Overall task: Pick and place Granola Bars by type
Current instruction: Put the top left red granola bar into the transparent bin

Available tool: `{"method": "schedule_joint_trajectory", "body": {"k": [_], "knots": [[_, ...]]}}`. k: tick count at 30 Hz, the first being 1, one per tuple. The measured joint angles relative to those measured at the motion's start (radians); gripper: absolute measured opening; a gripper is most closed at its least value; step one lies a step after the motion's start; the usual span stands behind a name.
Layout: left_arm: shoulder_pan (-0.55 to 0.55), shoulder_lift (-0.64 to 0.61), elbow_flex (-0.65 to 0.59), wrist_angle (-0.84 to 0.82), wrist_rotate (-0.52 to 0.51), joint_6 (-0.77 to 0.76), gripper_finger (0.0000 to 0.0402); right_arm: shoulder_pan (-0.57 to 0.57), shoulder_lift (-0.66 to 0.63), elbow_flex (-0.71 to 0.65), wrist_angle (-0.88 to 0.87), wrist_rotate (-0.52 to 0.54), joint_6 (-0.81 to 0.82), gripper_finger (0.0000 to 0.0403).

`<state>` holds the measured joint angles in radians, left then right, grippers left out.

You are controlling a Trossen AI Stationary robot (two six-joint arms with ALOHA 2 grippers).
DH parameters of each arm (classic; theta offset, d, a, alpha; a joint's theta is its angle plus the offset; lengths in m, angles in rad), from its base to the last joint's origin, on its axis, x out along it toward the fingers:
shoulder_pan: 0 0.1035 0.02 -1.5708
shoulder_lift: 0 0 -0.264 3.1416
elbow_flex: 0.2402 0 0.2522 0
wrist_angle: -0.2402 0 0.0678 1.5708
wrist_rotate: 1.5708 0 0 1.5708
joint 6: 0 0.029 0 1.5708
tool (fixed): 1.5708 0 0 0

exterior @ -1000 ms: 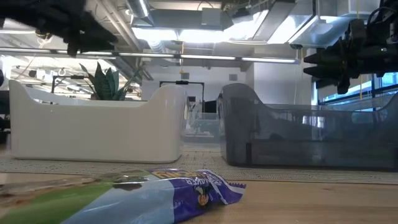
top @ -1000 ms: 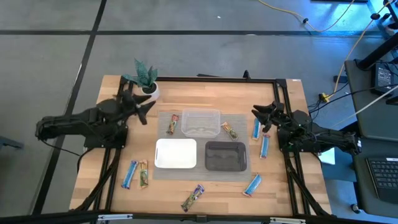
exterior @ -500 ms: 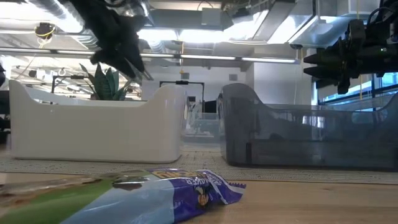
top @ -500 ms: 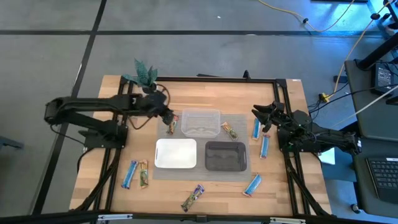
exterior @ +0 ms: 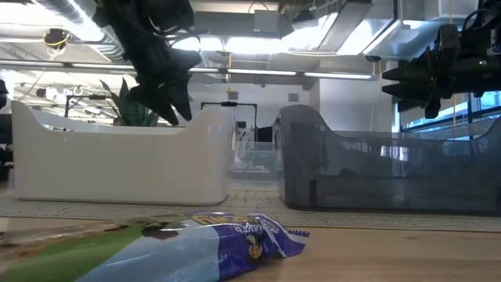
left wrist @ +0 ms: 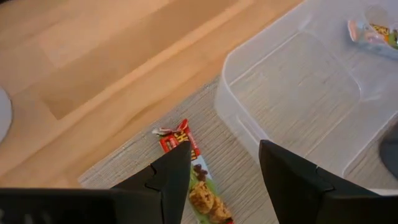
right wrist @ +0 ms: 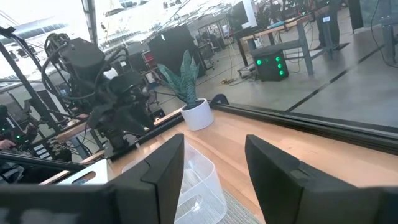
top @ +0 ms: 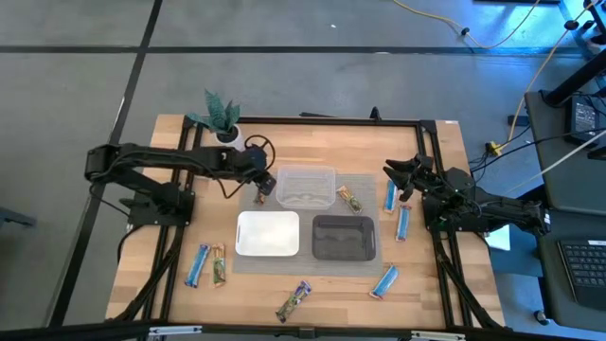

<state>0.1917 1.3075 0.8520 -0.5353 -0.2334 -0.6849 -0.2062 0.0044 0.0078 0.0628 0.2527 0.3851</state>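
Observation:
Several wrapped granola bars lie flat on the table. A red-and-green bar [top: 262, 190] [left wrist: 194, 182] lies on the grey mat, left of the clear tray [top: 305, 187]. My left gripper [top: 262, 180] [left wrist: 225, 149] hangs open over it, pointing down, one finger on each side and touching nothing. Other bars: one [top: 350, 199] right of the clear tray, two blue ones [top: 390, 196] [top: 404, 223] by my right gripper, blue [top: 197, 265] and brown [top: 219, 265] at near left, green-purple [top: 294, 301] and blue [top: 384, 281] at the near edge. My right gripper [top: 400, 178] [right wrist: 214, 143] waits open at the right.
A white tray [top: 268, 233] and a black tray [top: 344, 238] sit on the mat, nearer than the clear tray [left wrist: 298, 93]. A potted plant [top: 222, 118] stands at the far left corner. A black frame [top: 331, 121] runs along the table's far edge.
My left arm has swung from the table's left side toward the clear tray and come down lower, ending over the red-and-green bar with its fingers pointing down. The bars and trays have stayed where they were.

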Motion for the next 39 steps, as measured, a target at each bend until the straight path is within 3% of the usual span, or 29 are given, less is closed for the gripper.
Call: {"method": "schedule_joint_trajectory", "body": {"k": [6, 12, 18, 22, 29, 39], "knots": [[0.000, 0.020, 0.000, -0.019, 0.063, -0.001, 0.0227, 0.000, 0.000, 0.000, 0.000, -0.001, 0.000, 0.0174], [-0.009, 0.033, 0.000, -0.014, 0.086, 0.110, 0.0262, 0.000, 0.000, 0.000, 0.000, -0.001, 0.000, 0.0174], [-0.009, 0.032, 0.000, -0.015, 0.106, 0.110, 0.0263, 0.000, 0.000, 0.000, 0.000, -0.001, 0.000, 0.0174], [-0.004, 0.032, 0.000, -0.051, 0.097, 0.032, 0.0261, 0.000, 0.000, 0.000, 0.000, -0.002, 0.004, 0.0174], [-0.010, 0.032, -0.049, -0.059, 0.052, 0.197, 0.0261, 0.000, 0.000, 0.000, 0.000, -0.001, 0.004, 0.0174], [0.019, 0.032, -0.119, 0.042, 0.059, 0.094, 0.0261, 0.000, 0.000, 0.000, 0.000, 0.000, 0.008, 0.0174]]}}
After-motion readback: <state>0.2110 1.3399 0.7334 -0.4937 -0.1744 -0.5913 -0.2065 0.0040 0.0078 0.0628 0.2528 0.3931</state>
